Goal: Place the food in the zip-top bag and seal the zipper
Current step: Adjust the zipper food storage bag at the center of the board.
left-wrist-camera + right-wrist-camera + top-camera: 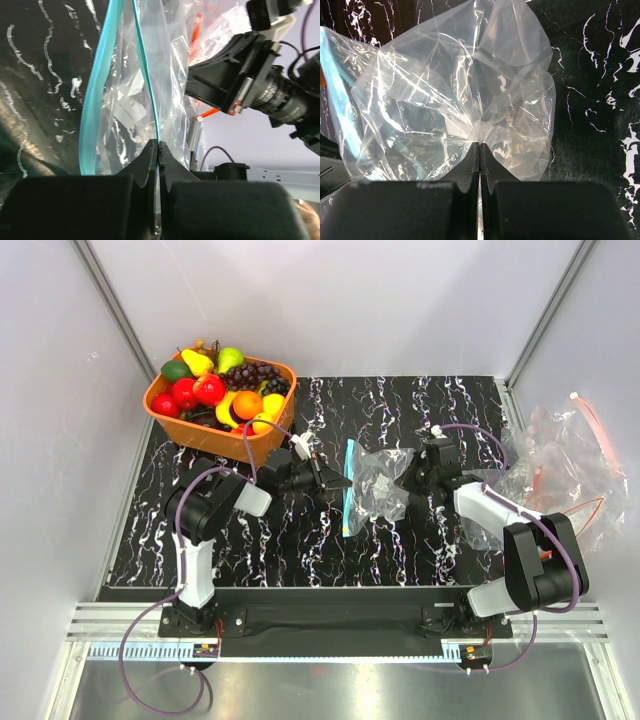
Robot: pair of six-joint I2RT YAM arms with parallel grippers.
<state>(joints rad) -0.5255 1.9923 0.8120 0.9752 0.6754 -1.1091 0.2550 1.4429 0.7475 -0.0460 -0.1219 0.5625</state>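
The clear zip-top bag (pixel 378 485) lies crumpled in the middle of the black marble mat, its light blue zipper (pixel 348 490) on the left side. My left gripper (pixel 333 480) is shut on one lip of the zipper (pixel 147 75), and the other lip (pixel 94 105) bows away, so the mouth stands open. My right gripper (pixel 412 483) is shut on the bag's far end (pixel 455 95). The food sits in the orange basket (pixel 200 435): two red fruits (pixel 185 393), an orange one (pixel 247 404) and a yellow one (pixel 273 403). The bag holds no food.
The basket at the back left also holds a dark grape bunch (pixel 255 373), a green pear (pixel 230 358) and a lime (pixel 175 369). Clear bags with red-orange strips (pixel 570 455) are heaped off the mat's right edge. White walls enclose the table.
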